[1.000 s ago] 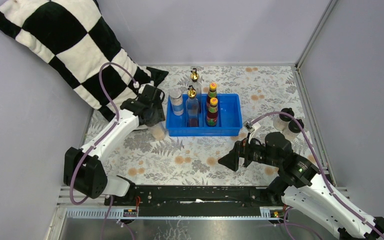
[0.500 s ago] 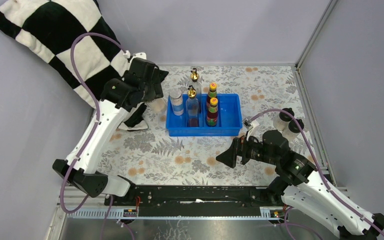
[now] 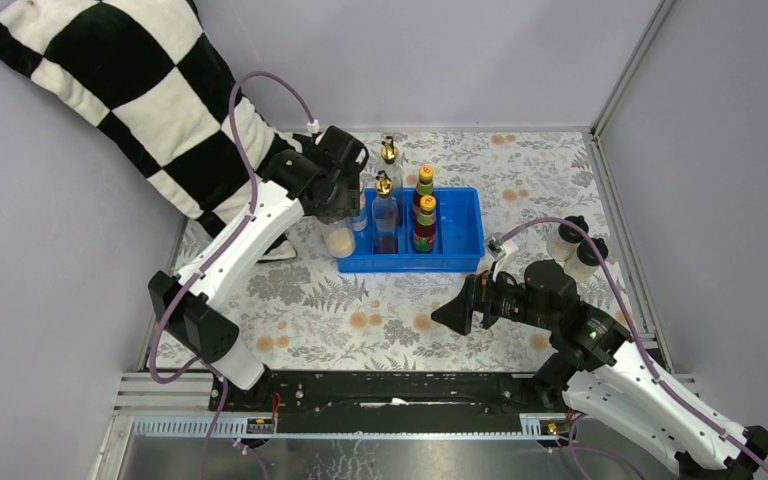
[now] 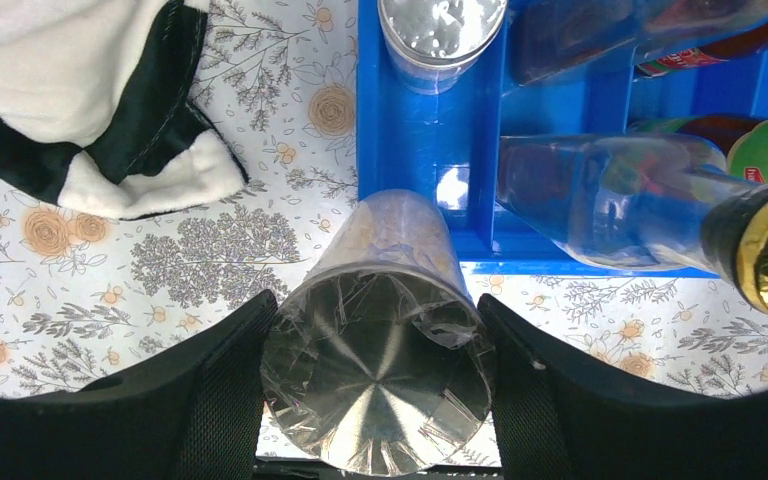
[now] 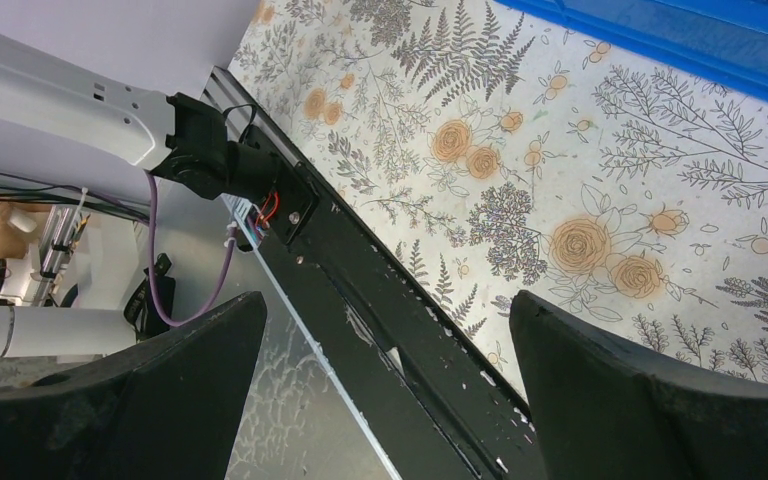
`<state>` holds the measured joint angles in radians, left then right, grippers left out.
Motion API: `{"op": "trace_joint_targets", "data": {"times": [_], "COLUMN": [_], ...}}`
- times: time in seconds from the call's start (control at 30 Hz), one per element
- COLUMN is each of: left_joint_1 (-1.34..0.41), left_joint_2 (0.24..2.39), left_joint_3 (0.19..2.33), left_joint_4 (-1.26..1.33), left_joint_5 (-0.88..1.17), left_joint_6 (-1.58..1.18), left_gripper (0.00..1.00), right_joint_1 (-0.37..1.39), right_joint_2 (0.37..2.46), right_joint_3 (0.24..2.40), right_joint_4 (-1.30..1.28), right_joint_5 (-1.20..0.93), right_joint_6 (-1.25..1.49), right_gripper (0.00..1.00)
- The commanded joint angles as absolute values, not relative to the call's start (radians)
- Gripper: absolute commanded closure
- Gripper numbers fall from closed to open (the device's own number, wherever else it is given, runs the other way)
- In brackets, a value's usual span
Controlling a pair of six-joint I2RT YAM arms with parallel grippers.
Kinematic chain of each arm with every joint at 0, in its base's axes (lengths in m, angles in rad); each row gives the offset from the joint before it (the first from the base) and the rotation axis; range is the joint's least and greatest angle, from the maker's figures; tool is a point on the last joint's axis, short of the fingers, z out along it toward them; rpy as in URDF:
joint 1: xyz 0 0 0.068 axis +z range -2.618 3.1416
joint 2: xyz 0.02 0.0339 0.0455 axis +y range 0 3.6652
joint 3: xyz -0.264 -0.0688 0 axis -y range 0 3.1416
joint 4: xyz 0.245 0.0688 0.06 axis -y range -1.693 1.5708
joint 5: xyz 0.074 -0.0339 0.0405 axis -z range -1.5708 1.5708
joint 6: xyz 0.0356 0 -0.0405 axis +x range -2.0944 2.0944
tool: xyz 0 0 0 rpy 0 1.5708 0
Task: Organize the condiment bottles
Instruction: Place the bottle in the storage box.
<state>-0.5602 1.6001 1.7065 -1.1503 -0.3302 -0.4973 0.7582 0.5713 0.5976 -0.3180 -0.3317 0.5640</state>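
Note:
My left gripper (image 4: pixel 375 395) is shut on a silver-lidded clear jar (image 4: pixel 380 330), its lid towards the camera. In the top view this jar (image 3: pixel 339 241) hangs under the left gripper (image 3: pixel 340 222) at the near-left corner of the blue tray (image 3: pixel 460 230). The tray holds a second silver-lidded jar (image 4: pixel 440 30), a clear gold-spouted bottle (image 3: pixel 385 212) and two orange-capped dark bottles (image 3: pixel 425 186) (image 3: pixel 426 226). Another gold-spouted bottle (image 3: pixel 390 156) stands in the tray, behind the first. Two black-capped shakers (image 3: pixel 567 238) (image 3: pixel 588 255) stand at the right. My right gripper (image 3: pixel 457 318) is open and holds nothing.
A black-and-white checked pillow (image 3: pixel 120 90) leans in the back left corner, its tip (image 4: pixel 140 170) lying near the tray. The black frame rail (image 5: pixel 380 300) at the table's near edge runs under the right gripper (image 5: pixel 380 400). Grey walls close in the floral-covered table (image 3: pixel 360 310).
The left arm has lifted the jar from the table left of the tray, swung up by the pillow, then right to the tray's near-left corner. The right arm has hardly moved.

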Motion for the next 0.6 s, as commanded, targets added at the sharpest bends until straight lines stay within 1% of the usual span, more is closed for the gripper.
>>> {"op": "trace_joint_targets", "data": {"times": [0.0, 0.57], "left_joint_1": [-0.573, -0.576], "left_joint_2": [1.612, 1.68], "left_joint_3": [1.737, 1.684], "left_joint_4": [-1.096, -0.936], "left_joint_5": [-0.331, -0.348], "left_joint_6": [-0.497, -0.49], "left_gripper": [1.0, 1.0], "right_joint_1": [0.755, 0.755], "right_joint_2": [0.561, 0.549], "right_joint_3": [0.592, 0.58], "right_joint_4": [-0.277, -0.289], "right_joint_5": [-0.33, -0.325], "right_joint_6": [0.568, 0.548], "right_gripper": [0.0, 0.0]}}
